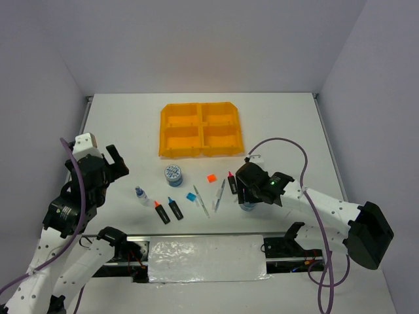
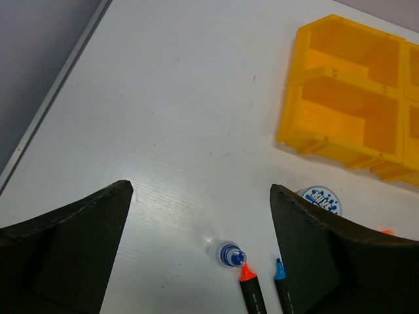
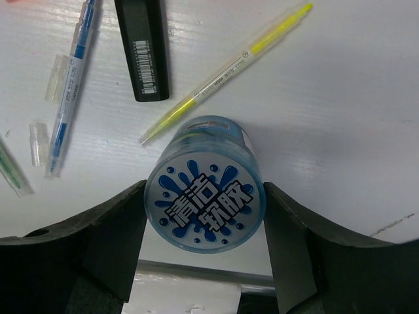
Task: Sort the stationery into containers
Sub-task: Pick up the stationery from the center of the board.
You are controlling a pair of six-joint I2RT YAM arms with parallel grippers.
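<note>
The orange-yellow four-compartment tray (image 1: 162, 131) stands at the back centre and shows in the left wrist view (image 2: 294, 131). My right gripper (image 1: 249, 198) is shut on a blue-white jar of cleaning gel (image 3: 204, 201), with both fingers against its sides near the front table edge. A second jar of cleaning gel stands in the middle. My left gripper (image 1: 115, 163) is open and empty above the white bottle (image 2: 226, 252). Beside the bottle lie an orange-capped highlighter (image 2: 252, 288) and a blue-capped highlighter (image 2: 283, 288).
A black highlighter (image 3: 144, 49), a yellow pen (image 3: 226, 72) and a blue pen (image 3: 71, 85) lie just beyond the held jar. A blue square (image 1: 191, 196) and an orange square (image 1: 211, 177) lie mid-table. White walls close the back and sides.
</note>
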